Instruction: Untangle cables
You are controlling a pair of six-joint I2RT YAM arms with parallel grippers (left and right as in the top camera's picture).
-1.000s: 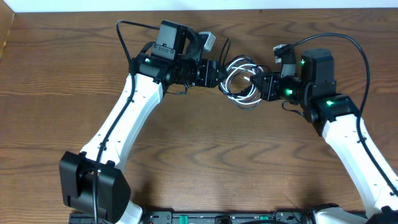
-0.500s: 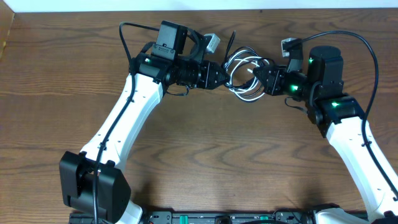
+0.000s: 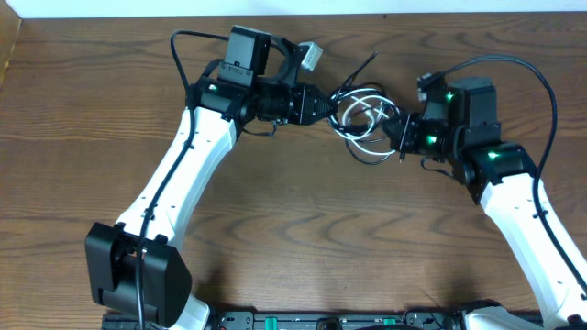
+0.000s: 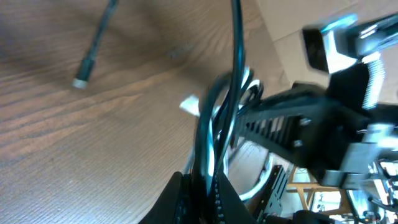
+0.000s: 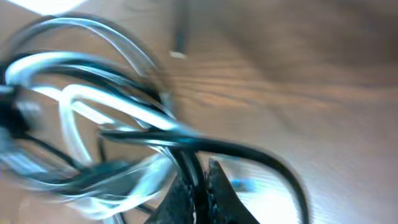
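From above, a small tangled coil of thin black and white cables [image 3: 362, 121] hangs between the two arms over the brown wooden table [image 3: 83, 110], in the upper middle of the frame. The left gripper [image 3: 332, 107] reaches in from the left and is clenched on the coil's left edge. The right gripper [image 3: 396, 130] comes in from the right and reaches the coil's right side. One loose black cord end [image 3: 368, 61] sticks out toward the top of the frame, just above the coil. In the left wrist view, the left gripper [image 4: 202, 185] sits at the bottom centre, its fingers closed tight on a bundle of black and white strands [image 4: 219, 118] that rises up the middle of the frame. A small white plug [image 4: 189, 104] pokes out on the left side of that bundle, and the black cord's plug end [image 4: 81, 79] hangs above the wood at upper left. The right gripper [image 4: 267, 121] shows as a dark block at the right, touching the loops. The right wrist view is blurred. Its fingertips [image 5: 186, 186] at the bottom centre are shut behind a black strand [image 5: 249, 152], with the white and black loops [image 5: 93, 106] spreading to the left.
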